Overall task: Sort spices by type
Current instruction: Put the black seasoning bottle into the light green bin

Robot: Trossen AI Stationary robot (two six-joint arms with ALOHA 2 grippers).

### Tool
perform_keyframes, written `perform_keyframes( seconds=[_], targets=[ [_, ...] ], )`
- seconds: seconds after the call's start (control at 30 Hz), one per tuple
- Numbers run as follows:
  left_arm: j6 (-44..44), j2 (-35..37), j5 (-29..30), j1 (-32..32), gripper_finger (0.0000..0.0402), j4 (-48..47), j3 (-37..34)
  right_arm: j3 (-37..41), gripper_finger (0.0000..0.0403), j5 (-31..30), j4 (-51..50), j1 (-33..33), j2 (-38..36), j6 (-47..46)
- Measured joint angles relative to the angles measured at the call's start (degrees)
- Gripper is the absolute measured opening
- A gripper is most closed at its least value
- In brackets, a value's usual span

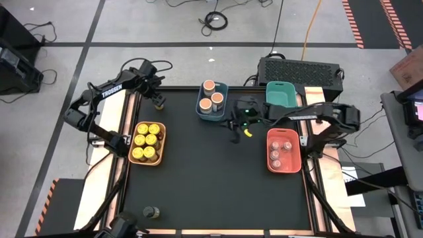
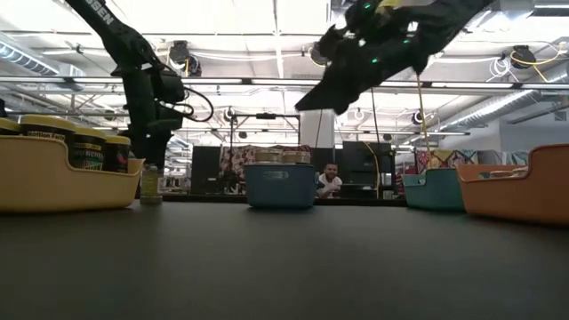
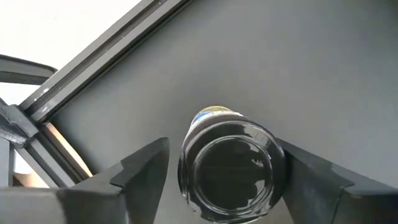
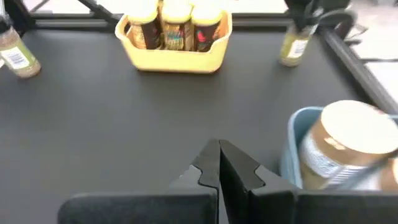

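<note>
Item: dark olive spice jar (image 3: 227, 165), upright on the bench near its far left corner, sitting between the part-open fingers of the left gripper (image 1: 158, 100), apparently not yet clamped. Right gripper (image 1: 238, 125): fully closed, empty, raised mid-bench beside the blue bin (image 1: 213, 106). Handling: centre the fingers on the jar, close squarely below the lid, lift vertically to avoid tipping

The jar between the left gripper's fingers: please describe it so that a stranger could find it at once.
Start at the yellow bin on the table's left side, then look toward the far left corner. There the left gripper straddles a small dark-lidded jar that stands alone on the black mat. Unlike the yellow-lidded jars, it sits in no bin.
</note>
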State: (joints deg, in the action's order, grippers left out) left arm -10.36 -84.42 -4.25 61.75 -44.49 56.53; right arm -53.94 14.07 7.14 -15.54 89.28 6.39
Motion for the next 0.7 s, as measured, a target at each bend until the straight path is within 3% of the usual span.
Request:
perform_keyframes(
  seconds=[0.23, 0.47, 0.7],
  targets=[
    [-0.5, 0.0, 0.0, 0.0, 0.0207, -0.6, 0.0, 7.0, 0.0, -4.5, 0.3, -1.1, -11.4, -0.8],
    [-0.5, 0.0, -0.1, 0.0, 0.0206, -3.1, 1.2, 12.3, 0.0, -7.1, 0.4, -1.1, -22.8, -1.3],
    [-0.5, 0.7, -3.2, -3.4, 0.0206, -12.1, 11.7, 15.5, 0.0, -9.4, 0.0, -0.9, -30.4, -2.6]
  ],
)
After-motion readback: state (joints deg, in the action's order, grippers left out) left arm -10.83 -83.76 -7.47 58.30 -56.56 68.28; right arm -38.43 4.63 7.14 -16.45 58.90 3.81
